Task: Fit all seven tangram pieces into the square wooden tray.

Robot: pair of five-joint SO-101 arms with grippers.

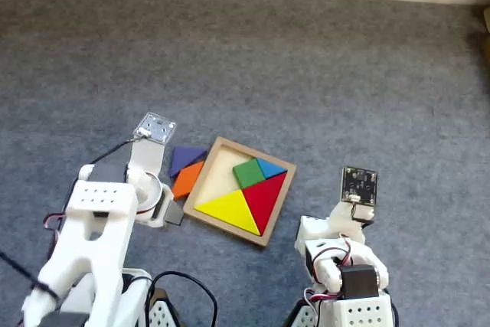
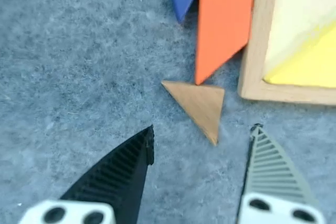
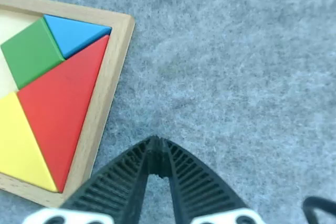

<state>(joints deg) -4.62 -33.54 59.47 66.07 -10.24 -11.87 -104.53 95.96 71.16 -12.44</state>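
Two white arms stand side by side on a grey felt table, the broadest thing in view. The left arm sits near the tray's left side; the right arm sits off the tray's right corner. The left gripper is released, jaws spread wide above the felt. The right gripper is clenched on nothing, its tips meeting over bare felt just outside the tray's rim. The square wooden tray lies between the arms, turned corner-on, with part of its pale floor still uncovered on the side nearer the left arm. Inside it, the yellow triangle and the red triangle lie edge to edge, filling the half nearer the arms. Outside the tray, the violet-blue triangle rests on the felt, touching the orange parallelogram, which lies flat along the tray's outer wall. The green square sits in the tray against the red triangle, and the small blue triangle fills the corner beside it. The small tan triangle lies on the felt near the tray's corner, one edge meeting the orange parallelogram's tip and one corner pointing in between the left gripper's spread fingertips.
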